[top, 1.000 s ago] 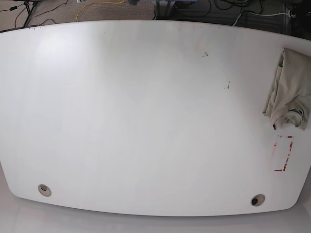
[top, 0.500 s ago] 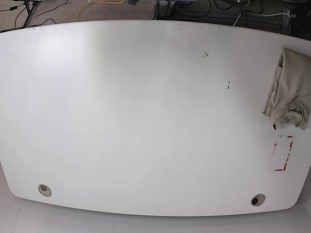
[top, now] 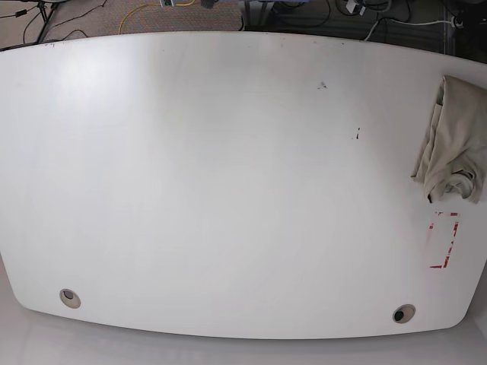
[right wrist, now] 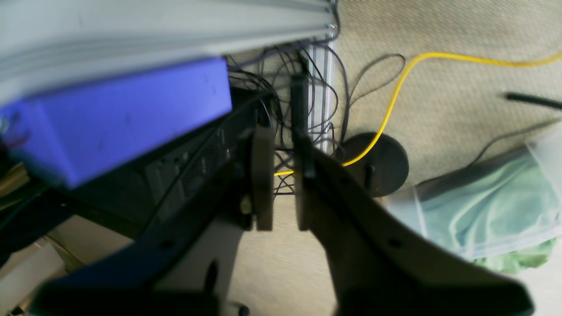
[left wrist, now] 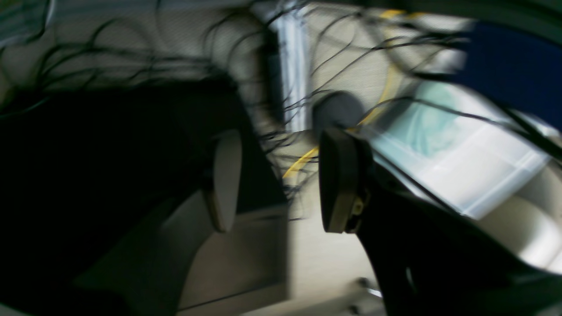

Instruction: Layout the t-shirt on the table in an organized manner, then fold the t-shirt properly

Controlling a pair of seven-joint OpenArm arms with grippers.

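The t-shirt (top: 456, 141) lies bunched in a crumpled beige-grey heap at the right edge of the white table (top: 228, 182), partly cut off by the frame. Neither gripper appears in the base view. In the blurred left wrist view, my left gripper (left wrist: 281, 180) hangs over the floor, open, with a wide empty gap between its fingers. My right gripper (right wrist: 283, 184) also hangs over the carpet; its pads stand almost together with only a narrow slit and nothing held. Neither wrist view shows the t-shirt or the tabletop.
A red-outlined rectangle (top: 443, 239) is marked just in front of the t-shirt. Two grey grommet holes (top: 69, 297) (top: 403, 312) sit near the front edge. Below the arms lie a yellow cable (right wrist: 395, 92), black cables, a blue box (right wrist: 118, 114) and a bag of green cloth (right wrist: 491, 202).
The t-shirt and table look the same in the base view. Only small shapes at the top edge of that view have shifted.
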